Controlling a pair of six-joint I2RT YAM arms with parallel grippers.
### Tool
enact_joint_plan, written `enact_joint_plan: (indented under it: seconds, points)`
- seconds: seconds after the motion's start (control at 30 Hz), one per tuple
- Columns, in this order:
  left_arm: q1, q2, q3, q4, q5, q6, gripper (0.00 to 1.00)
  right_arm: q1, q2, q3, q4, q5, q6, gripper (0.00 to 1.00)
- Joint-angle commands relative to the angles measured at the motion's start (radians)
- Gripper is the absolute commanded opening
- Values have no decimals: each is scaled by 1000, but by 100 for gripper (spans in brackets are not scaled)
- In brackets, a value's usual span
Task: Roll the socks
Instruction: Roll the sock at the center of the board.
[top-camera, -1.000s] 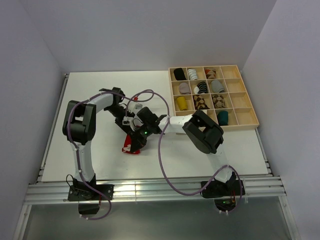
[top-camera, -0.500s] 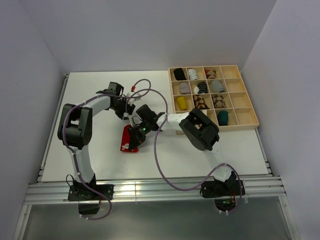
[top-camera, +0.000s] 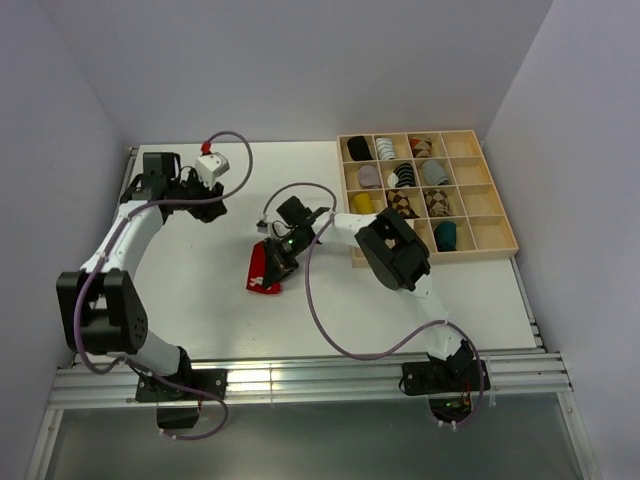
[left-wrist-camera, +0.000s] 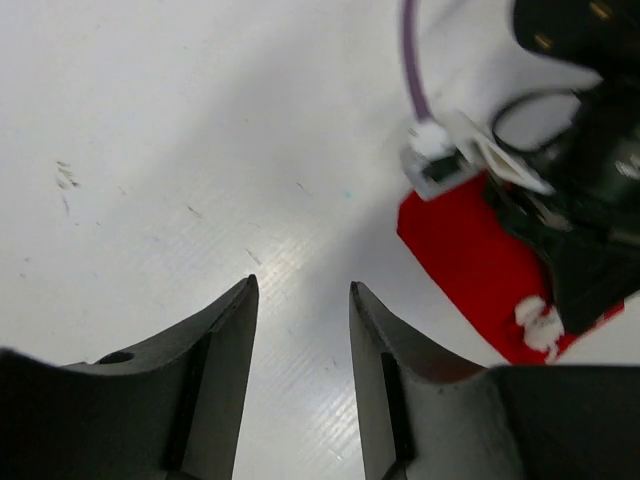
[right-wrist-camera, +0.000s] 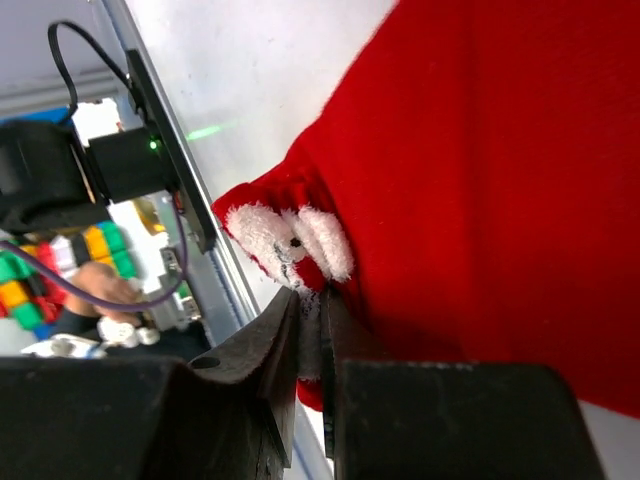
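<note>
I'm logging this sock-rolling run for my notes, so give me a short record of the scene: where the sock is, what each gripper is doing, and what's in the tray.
sock in play: red sock, lying on the table near its middle
right gripper: shut on the red sock's edge, beside a white fluffy patch
left gripper: open, empty, over bare table at the far left
tray: wooden, at the right; many compartments hold rolled socks, some are empty

The sock (top-camera: 263, 276) lies on the table (top-camera: 190, 265), the tray (top-camera: 482, 252) behind it to the right.
</note>
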Motion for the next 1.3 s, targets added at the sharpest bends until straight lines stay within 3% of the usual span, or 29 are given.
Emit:
enact_joint_plan:
  seconds: [0.0, 0.13, 0.23, 0.43, 0.57, 0.83, 1.03, 1.27]
  points:
    - [-17, -102, -123, -68, 39, 195, 47, -22, 109, 38, -186, 244, -29, 1]
    - [-37, -228, -302, -88, 21, 405, 51, -43, 169, 165, -278, 220, -38, 1]
    - [-118, -329, -402, -53, -28, 469, 53, -59, 212, 245, -327, 213, -42, 2]
    - [-371, -524, -693, 153, -157, 484, 58, -71, 258, 346, -408, 210, -72, 2]
    - [-440, -503, -736, 280, -205, 469, 60, -79, 267, 351, -416, 206, -82, 2]
    - [-462, -435, -818, 521, -234, 530, 63, -80, 269, 317, -424, 146, -118, 3]
    - [-468, -391, -832, 552, -216, 567, 61, -80, 270, 312, -434, 126, -130, 4]
    - [-501, -357, -893, 697, -252, 598, 60, -80, 278, 311, -437, 120, -141, 4]
